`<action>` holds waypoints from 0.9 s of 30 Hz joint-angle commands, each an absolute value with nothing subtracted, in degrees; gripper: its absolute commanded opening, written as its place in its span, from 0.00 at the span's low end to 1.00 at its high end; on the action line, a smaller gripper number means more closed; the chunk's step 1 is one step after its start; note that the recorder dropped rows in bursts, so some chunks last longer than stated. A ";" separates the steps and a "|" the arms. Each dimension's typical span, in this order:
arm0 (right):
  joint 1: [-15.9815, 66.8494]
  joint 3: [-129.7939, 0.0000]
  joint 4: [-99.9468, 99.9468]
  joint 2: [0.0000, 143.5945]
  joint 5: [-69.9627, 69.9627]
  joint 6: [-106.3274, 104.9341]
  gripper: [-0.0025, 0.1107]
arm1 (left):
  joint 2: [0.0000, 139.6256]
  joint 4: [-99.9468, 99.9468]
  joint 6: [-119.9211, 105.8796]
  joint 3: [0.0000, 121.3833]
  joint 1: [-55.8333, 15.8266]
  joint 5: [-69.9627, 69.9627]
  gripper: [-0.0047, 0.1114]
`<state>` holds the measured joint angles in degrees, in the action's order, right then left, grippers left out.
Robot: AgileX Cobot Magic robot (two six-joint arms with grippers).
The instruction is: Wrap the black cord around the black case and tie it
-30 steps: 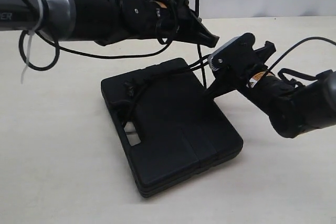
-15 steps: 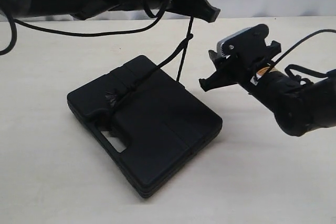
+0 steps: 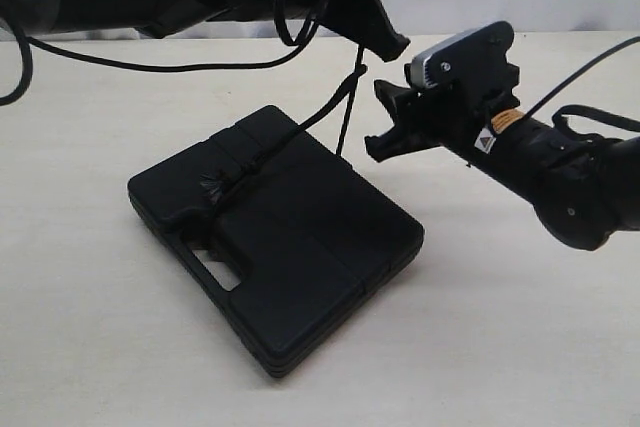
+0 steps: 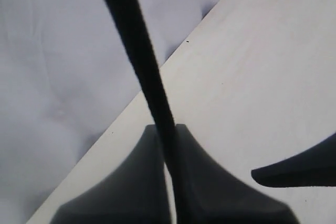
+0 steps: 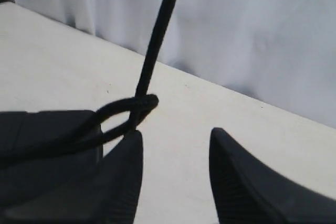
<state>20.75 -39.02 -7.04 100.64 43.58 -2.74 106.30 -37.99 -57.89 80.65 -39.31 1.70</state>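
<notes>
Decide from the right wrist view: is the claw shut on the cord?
No, the claw gapes, with the cord beside one finger.

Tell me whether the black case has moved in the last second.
Yes. The black case slid leftward across the table in the exterior view, then stayed put for the last half second.

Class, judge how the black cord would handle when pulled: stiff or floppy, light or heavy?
Probably floppy: the black cord bends over the black case and looks straight only where stretched upward. Likely light, being so thin. Its knotted loop might snag rather than slide.
</notes>
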 commanded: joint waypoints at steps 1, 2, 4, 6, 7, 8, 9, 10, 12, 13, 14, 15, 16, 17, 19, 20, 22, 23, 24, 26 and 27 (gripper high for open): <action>20.86 -42.54 -10.92 100.48 44.29 9.93 0.37 | 105.42 -37.99 -60.20 80.80 -39.32 1.69 0.04; 20.86 -43.56 -14.34 100.97 44.29 13.13 0.37 | 105.42 -37.99 -60.33 80.80 -39.32 1.69 0.04; 20.86 -45.65 -19.39 102.05 43.58 18.57 0.37 | 105.42 -37.99 -60.82 80.80 -39.32 1.98 0.04; 20.86 -47.82 -21.72 103.62 41.31 21.38 0.37 | 105.42 -37.99 -61.37 80.80 -39.32 2.26 0.04; 20.86 -48.90 -21.83 104.62 39.82 21.76 0.37 | 105.42 -37.99 -61.48 80.80 -39.32 2.36 0.04; 20.86 -49.95 -21.07 105.70 38.13 21.91 0.37 | 105.42 -37.99 -61.59 80.80 -39.32 2.49 0.04; 20.86 -50.98 -19.68 106.56 36.07 21.91 0.37 | 105.42 -37.99 -61.59 80.80 -39.32 2.60 0.04; 20.63 -51.93 -18.55 107.81 34.08 21.80 0.37 | 105.42 -37.99 -61.59 80.80 -39.32 2.72 0.04; 20.12 -52.95 -17.37 109.36 32.12 21.70 0.37 | 105.42 -37.99 -61.70 80.80 -39.32 3.04 0.04; 19.61 -53.37 -17.39 110.48 31.40 21.70 0.37 | 105.42 -37.99 -61.81 80.80 -39.32 3.40 0.04; 19.23 -53.46 -17.39 111.20 31.16 21.70 0.37 | 105.42 -37.99 -62.18 80.80 -39.32 3.66 0.04; 18.69 -53.59 -17.39 111.95 30.87 21.70 0.37 | 105.42 -37.99 -62.66 80.80 -39.32 3.91 0.04; 17.94 -53.59 -17.39 113.02 30.61 21.80 0.37 | 105.42 -37.99 -63.19 80.80 -39.32 3.99 0.04; 17.53 -53.59 -17.39 113.70 30.31 21.82 0.37 | 105.42 -38.11 -63.19 80.80 -39.32 3.99 0.04; 16.74 -53.59 -17.39 115.32 30.13 21.82 0.37 | 105.42 -38.11 -63.19 80.80 -39.32 3.99 0.04; 16.62 -53.59 -17.39 116.00 30.03 21.82 0.37 | 105.42 -38.11 -63.19 80.80 -39.32 3.87 0.04; 16.55 -53.59 -19.15 116.87 29.89 21.82 0.37 | 105.42 -38.11 -63.19 80.80 -39.32 3.87 0.04; 16.55 -53.59 -20.06 117.11 29.89 21.82 0.37 | 105.42 -38.11 -63.19 80.80 -39.32 3.87 0.04; 16.55 -53.59 -21.02 117.10 29.89 21.82 0.37 | 105.42 -38.11 -63.19 80.80 -39.32 3.87 0.04; 16.80 -53.59 -23.84 116.96 30.13 22.69 0.37 | 105.42 -38.11 -63.19 80.80 -39.32 3.87 0.04; 16.80 -53.59 -26.08 116.38 30.57 23.79 0.37 | 105.42 -38.11 -63.19 80.80 -39.32 3.87 0.04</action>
<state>17.19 -53.49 -21.38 116.74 30.92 22.16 106.27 -37.86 -63.01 80.65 -39.31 5.92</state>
